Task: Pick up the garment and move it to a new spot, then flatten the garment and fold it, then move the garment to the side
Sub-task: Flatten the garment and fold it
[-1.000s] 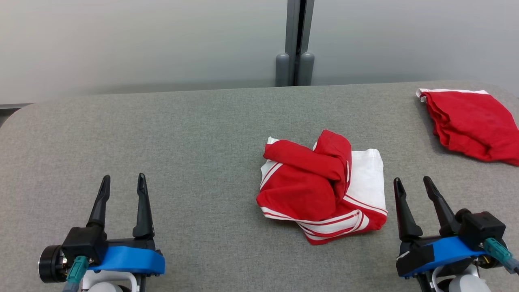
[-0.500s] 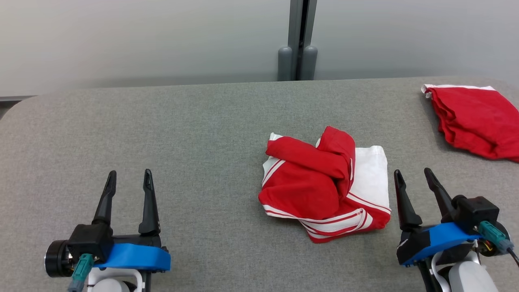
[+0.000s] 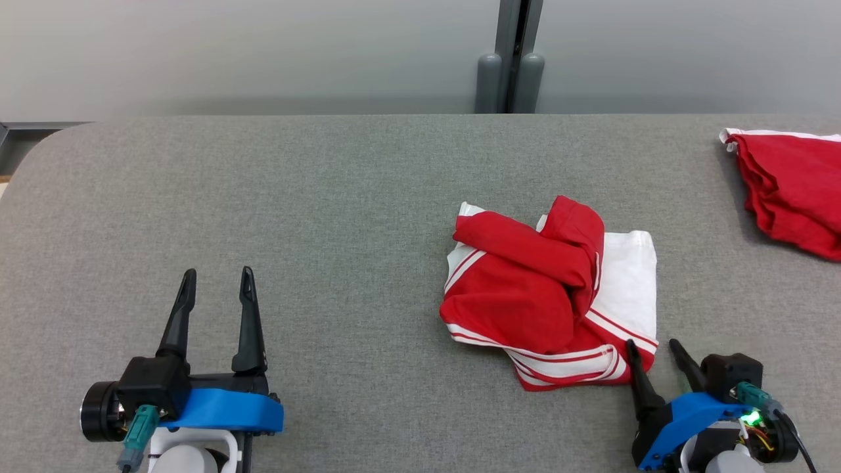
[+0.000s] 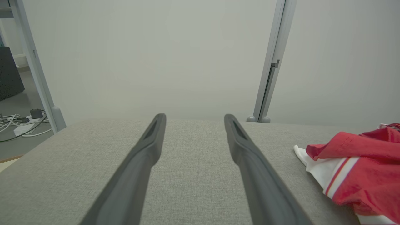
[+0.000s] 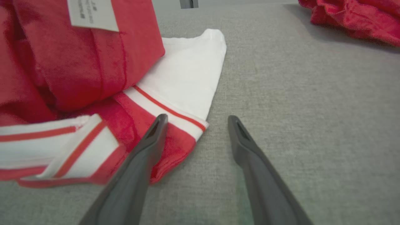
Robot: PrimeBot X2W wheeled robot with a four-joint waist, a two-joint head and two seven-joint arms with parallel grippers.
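The left gripper [image 3: 219, 271] and right gripper [image 3: 652, 343] are wearing blue collars [image 3: 223, 410] beneath long dark fingers [image 3: 248, 322] — teal plugs [image 3: 135, 430] trailing, a green light [image 3: 749, 416] glowing.

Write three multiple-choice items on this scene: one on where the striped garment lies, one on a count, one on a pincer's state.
1. Where on the table does the red-and-white garment lie?
A. at the far left corner
B. hanging over the far edge
C. right of centre, just ahead of the right pincer

2. How many cloth items lie on the table?
A. one
B. two
C. three

3. The right pincer is:
A. open and holding nothing
B. shut on the garment
C. shut on nothing

Key:
1 C, the pincer's tips sit by the garment's near right corner.
2 B, the garment plus a red cloth at the far right.
3 A, its fingers stand apart with the garment's corner partly between them.
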